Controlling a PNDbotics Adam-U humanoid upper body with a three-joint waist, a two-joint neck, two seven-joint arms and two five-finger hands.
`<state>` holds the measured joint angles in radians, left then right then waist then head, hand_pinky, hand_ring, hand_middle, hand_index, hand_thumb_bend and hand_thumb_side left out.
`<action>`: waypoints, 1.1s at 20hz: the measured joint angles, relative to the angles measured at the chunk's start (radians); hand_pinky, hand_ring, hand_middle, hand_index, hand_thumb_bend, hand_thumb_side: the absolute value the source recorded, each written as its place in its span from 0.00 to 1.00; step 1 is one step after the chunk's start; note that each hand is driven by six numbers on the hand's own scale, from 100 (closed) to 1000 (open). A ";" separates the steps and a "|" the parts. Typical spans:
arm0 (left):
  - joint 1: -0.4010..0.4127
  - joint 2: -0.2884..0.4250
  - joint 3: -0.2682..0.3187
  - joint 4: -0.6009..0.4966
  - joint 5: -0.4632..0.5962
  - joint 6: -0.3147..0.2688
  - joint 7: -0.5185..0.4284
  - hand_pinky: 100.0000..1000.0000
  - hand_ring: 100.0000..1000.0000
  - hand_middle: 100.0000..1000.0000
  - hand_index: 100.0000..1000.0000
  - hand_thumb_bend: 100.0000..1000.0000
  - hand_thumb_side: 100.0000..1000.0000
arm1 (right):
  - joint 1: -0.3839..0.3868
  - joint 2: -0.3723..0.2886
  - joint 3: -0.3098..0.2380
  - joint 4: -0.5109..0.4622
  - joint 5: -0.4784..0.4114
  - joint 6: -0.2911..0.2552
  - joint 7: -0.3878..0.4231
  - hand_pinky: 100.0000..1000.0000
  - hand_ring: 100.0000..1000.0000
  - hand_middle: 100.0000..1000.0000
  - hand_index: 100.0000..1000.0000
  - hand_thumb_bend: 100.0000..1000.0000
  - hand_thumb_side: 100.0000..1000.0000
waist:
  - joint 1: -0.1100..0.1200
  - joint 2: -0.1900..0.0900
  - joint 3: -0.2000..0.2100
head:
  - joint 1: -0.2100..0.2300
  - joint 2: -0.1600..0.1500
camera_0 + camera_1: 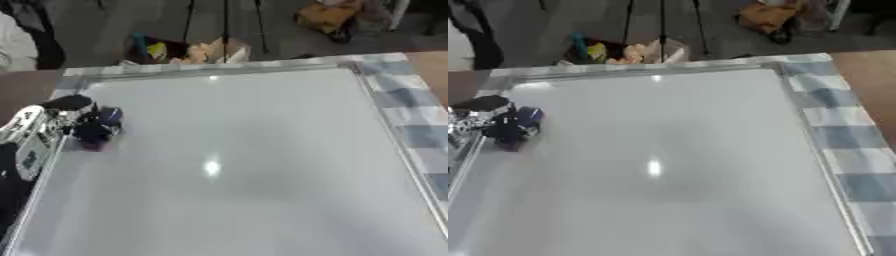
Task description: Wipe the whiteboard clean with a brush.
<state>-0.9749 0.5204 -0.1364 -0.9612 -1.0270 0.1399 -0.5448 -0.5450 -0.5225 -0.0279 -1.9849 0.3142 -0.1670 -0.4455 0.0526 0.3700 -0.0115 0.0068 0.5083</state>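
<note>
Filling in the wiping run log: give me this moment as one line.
left hand: shut on dark brush, at whiteboard left edge | board: no marks visible | right hand: not in view

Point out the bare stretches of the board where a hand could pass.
The whiteboard is bare from its middle to the right frame and down to the near edge. Only the upper left is crowded: the left hand holds a dark brush there beside the left frame.
</note>
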 measured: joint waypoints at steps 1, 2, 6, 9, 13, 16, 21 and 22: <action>0.001 0.004 0.003 0.003 0.000 0.002 0.002 0.30 0.46 0.41 0.75 0.03 0.70 | 0.000 0.000 -0.001 0.000 0.000 0.000 0.000 0.77 0.80 0.70 0.76 0.00 0.87 | 0.000 0.000 0.001 | 0.000 0.000; 0.004 0.007 0.006 0.005 0.001 0.004 0.004 0.31 0.46 0.41 0.75 0.03 0.70 | 0.000 0.000 -0.002 0.000 0.000 0.001 -0.001 0.77 0.80 0.70 0.76 0.00 0.87 | 0.000 0.000 0.002 | 0.000 0.000; 0.008 0.017 0.013 0.009 0.005 0.009 0.009 0.30 0.46 0.41 0.75 0.03 0.70 | 0.001 0.000 -0.002 0.000 0.000 0.001 -0.002 0.77 0.80 0.70 0.76 0.00 0.87 | -0.003 0.000 0.005 | -0.001 0.000; 0.010 0.021 0.018 0.014 0.001 0.015 0.014 0.30 0.46 0.41 0.75 0.03 0.69 | 0.001 0.000 -0.002 0.000 0.000 0.002 -0.002 0.77 0.80 0.70 0.76 0.00 0.86 | -0.004 -0.001 0.005 | -0.001 0.000; 0.014 0.026 0.023 0.020 -0.014 0.023 0.026 0.30 0.46 0.41 0.75 0.03 0.69 | 0.002 0.000 -0.002 0.000 0.000 0.002 -0.002 0.77 0.80 0.70 0.76 0.00 0.86 | -0.005 -0.001 0.005 | -0.001 0.000; 0.014 0.026 0.028 0.026 -0.022 0.025 0.034 0.30 0.46 0.41 0.75 0.03 0.69 | 0.005 0.000 -0.002 0.000 0.000 0.002 -0.002 0.77 0.80 0.70 0.76 0.00 0.86 | -0.005 -0.001 0.005 | -0.001 0.000; 0.014 0.026 0.030 0.030 -0.029 0.023 0.040 0.29 0.46 0.41 0.75 0.02 0.69 | 0.005 0.000 -0.002 0.000 0.000 0.002 -0.002 0.77 0.80 0.70 0.76 0.00 0.86 | -0.004 -0.001 0.005 | 0.000 -0.001; 0.014 0.026 0.030 0.031 -0.030 0.022 0.041 0.29 0.46 0.41 0.75 0.02 0.69 | 0.005 0.000 -0.002 0.000 0.000 0.002 -0.002 0.77 0.80 0.70 0.76 0.00 0.86 | -0.004 -0.001 0.005 | 0.000 -0.001</action>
<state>-0.9610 0.5462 -0.1064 -0.9306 -1.0571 0.1623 -0.5041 -0.5396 -0.5225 -0.0302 -1.9849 0.3143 -0.1655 -0.4474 0.0490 0.3686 -0.0070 0.0071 0.5076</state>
